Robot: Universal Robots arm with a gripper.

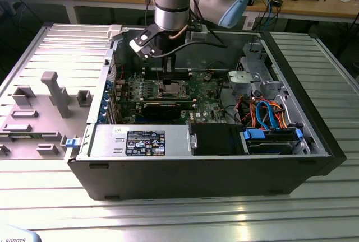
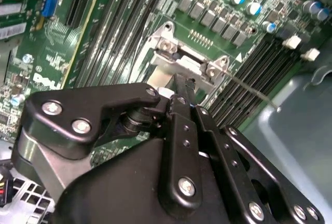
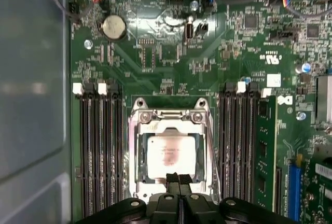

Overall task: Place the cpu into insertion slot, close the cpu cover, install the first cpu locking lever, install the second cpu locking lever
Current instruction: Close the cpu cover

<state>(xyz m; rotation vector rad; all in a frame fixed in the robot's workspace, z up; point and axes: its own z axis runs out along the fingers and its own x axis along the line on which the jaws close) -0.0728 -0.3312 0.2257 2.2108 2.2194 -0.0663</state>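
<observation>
1. Relation of jaws to chip: the gripper (image 3: 178,178) has its tips over the edge of the insertion slot (image 1: 180,92) opposite the hinge bar (image 3: 168,113). The cpu (image 3: 167,151) lies just beyond the tips, towards that hinge.
2. The cpu sits flat inside the slot, its grey top showing through the window of the cpu cover (image 3: 141,156). The cover looks to be lying down around it, though I cannot tell whether it is fully seated.
3. The jaws are together, with only a thin seam between them and nothing visibly clamped. Whether the tips touch the cover or hover just above it cannot be told.
4. The chip is square, so the axis that matters is the thin wire lever (image 3: 212,156). It runs along one side of the socket, parallel to the memory slots (image 3: 101,146).
5. In the exterior view the arm (image 1: 171,1) drops almost vertically into the open computer case (image 1: 196,169), with the wrist directly above the socket.
</observation>
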